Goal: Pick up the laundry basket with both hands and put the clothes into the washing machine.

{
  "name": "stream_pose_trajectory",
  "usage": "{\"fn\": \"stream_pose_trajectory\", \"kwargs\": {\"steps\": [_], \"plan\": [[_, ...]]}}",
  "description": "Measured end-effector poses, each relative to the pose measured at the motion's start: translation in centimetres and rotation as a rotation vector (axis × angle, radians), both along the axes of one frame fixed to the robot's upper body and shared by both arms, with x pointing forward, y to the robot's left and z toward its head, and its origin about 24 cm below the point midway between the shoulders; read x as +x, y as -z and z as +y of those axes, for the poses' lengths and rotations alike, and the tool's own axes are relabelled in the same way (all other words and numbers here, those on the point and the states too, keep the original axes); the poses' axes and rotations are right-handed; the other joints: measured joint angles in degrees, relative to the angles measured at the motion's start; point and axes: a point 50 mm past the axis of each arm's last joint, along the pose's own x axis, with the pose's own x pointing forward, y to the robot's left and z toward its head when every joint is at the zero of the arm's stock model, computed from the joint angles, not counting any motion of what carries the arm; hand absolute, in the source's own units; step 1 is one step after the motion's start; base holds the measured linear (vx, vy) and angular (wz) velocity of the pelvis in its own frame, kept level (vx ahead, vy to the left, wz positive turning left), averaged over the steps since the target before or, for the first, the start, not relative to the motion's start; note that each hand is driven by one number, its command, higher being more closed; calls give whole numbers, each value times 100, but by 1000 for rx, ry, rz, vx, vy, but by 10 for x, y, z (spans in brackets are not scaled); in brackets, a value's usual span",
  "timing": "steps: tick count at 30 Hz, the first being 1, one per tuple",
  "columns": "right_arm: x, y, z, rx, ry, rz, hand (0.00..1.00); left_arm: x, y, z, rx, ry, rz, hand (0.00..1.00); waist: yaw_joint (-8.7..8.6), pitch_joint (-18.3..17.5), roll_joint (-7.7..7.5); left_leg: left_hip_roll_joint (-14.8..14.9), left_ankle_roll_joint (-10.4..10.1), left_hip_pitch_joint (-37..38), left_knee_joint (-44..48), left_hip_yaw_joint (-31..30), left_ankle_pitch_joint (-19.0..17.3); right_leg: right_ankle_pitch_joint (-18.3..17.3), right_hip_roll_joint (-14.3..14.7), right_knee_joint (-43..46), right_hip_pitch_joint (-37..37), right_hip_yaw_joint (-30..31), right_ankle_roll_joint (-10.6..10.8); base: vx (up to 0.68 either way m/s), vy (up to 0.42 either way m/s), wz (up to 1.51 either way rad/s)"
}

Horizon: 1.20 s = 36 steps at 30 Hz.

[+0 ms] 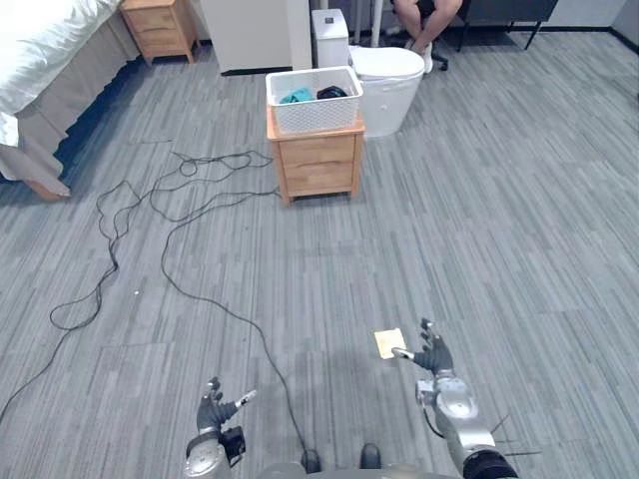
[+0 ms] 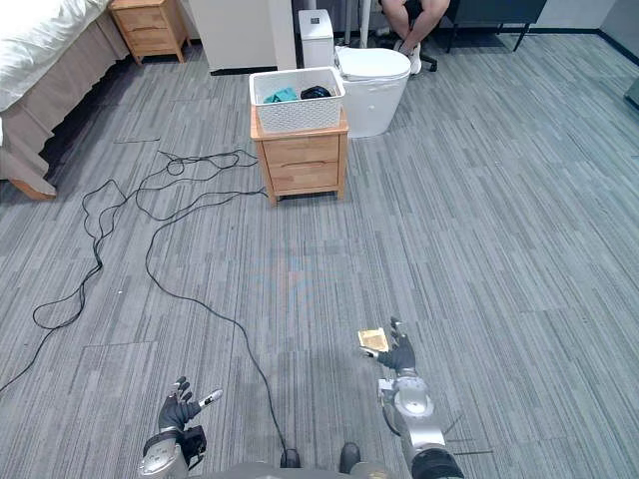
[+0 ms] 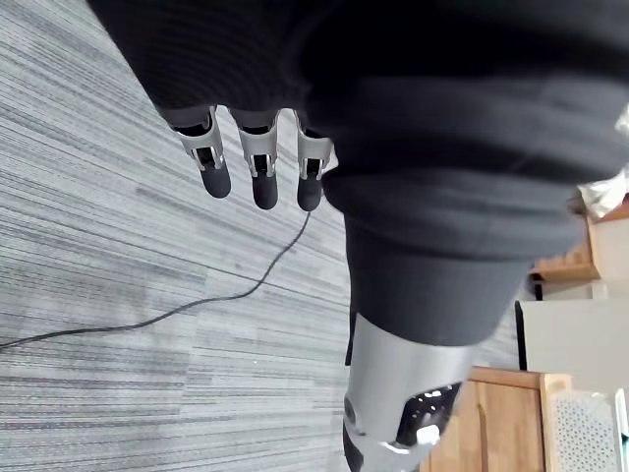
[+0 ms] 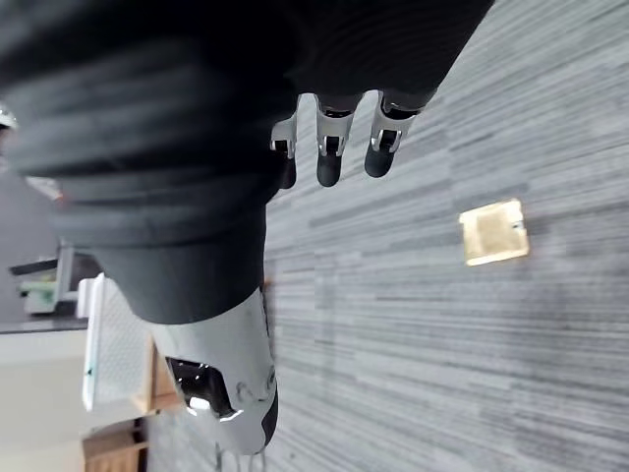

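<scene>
A white laundry basket (image 1: pixel 314 100) stands on a small wooden nightstand (image 1: pixel 318 163) far ahead, holding teal (image 1: pixel 296 96) and dark clothes (image 1: pixel 332 92). Just behind it stands a white round-topped toilet (image 1: pixel 385 85). My left hand (image 1: pixel 214 409) hangs low at the near left with fingers relaxed and empty. My right hand (image 1: pixel 433 355) is at the near right, fingers spread and empty, above the grey floor. Both hands are far from the basket.
A yellow floor plate (image 1: pixel 389 343) lies beside my right hand. A long black cable (image 1: pixel 170 215) snakes across the floor on the left. A bed (image 1: pixel 45 60) and another nightstand (image 1: pixel 160 27) are at the far left. A seated person's legs (image 1: pixel 427 18) show behind the toilet.
</scene>
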Motion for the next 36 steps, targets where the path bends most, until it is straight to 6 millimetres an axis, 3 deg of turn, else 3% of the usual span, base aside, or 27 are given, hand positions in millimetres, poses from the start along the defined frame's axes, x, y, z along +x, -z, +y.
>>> {"fn": "stream_pose_trajectory", "kwargs": {"steps": [9, 22, 28, 32, 34, 35, 36], "plan": [[-24, 20, -15, 10, 78, 138, 0, -13, 8, 0, 9, 48, 82, 0, -5, 29, -35, -2, 44, 30, -157, 2, 35, 42, 10, -107, 1, -53, -13, -49, 4, 0], [-28, 23, -22, 49, 132, 164, 0, -18, 11, -3, 7, 86, 110, 0, 3, 137, -56, -11, 40, 31, -253, 161, 23, 43, 12, -198, -51, 62, -12, -29, 2, -6], [-14, 18, -16, 58, 114, 129, 0, -8, 9, -8, 10, 131, 97, 0, 19, 346, -59, 59, 182, -437, 559, 389, -544, -60, 10, -129, -255, 331, 107, 3, 21, -22], [-5, 12, -12, 51, 86, 95, 0, -4, 7, -8, 13, 133, 79, 0, 35, 366, -15, 127, 279, -720, 1080, 574, -991, -692, -8, 942, -870, 501, 187, 93, 66, -25], [-2, 9, -12, 45, 78, 75, 0, -6, 8, -9, 9, 139, 88, 0, 35, 370, -32, 12, 347, -640, 1270, 641, -1174, -1265, -219, 2283, -1367, 419, 396, 162, 117, -8], [-2, 7, -12, 43, 78, 65, 0, -5, 8, -10, 9, 145, 88, 0, 28, 374, -32, -73, 360, -548, 1286, 636, -1188, -1422, -358, 2887, -1553, 340, 562, 202, 134, 12], [0, 5, -11, 39, 63, 50, 0, -5, 8, -11, 14, 161, 89, 0, 2, 406, 7, -142, 475, -366, 1248, 572, -1268, -1438, -509, 3847, -1881, 184, 553, 244, 125, 21]]}}
